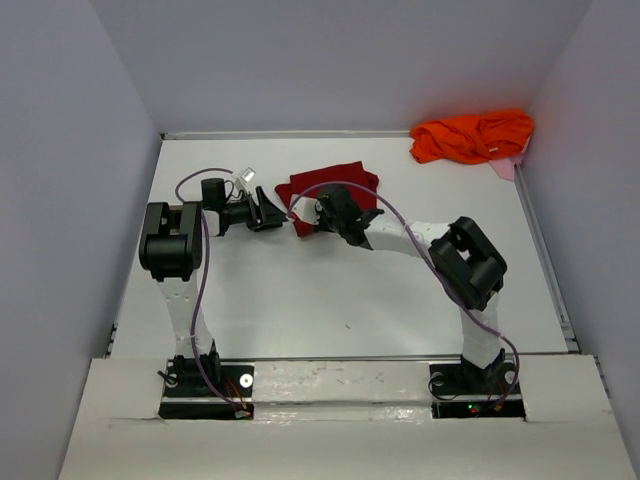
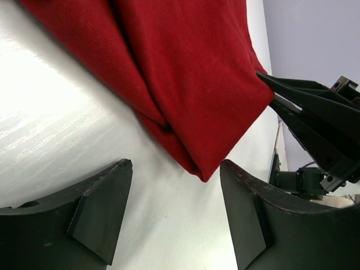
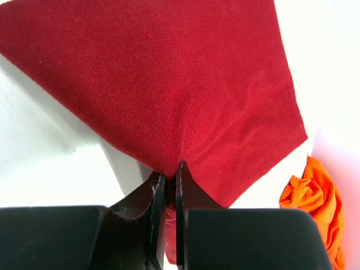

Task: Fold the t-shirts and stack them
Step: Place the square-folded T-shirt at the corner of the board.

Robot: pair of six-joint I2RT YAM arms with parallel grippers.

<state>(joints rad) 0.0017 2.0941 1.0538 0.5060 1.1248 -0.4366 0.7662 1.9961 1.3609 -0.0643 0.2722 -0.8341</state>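
- My right gripper [image 3: 167, 171] is clenched on the red shirt [image 3: 169, 84]. The two fingers are pressed together and pinch a bit of cloth at its near edge.
- From this pinch, small creases spread up into the cloth. The rest of the red shirt fills the upper part of the right wrist view.
- My left gripper [image 2: 175, 169] is released, with the fingers wide apart. A folded corner of the red shirt hangs down between them, closer to the finger on the right side of the frame. I cannot tell if it touches that finger.
- In the left wrist view, the fingers of my right gripper come from the right edge and meet the red shirt at its right corner.
- In the top view, the red shirt is a folded, bunched piece just above the center of the frame. It lies on the white surface [image 1: 330, 300], and both grippers are at its lower edge, the left one from the left and the right one from the right.
- The orange shirt [image 1: 470, 137] lies crumpled in the upper right corner of the surface, well apart from the red shirt and from both grippers.
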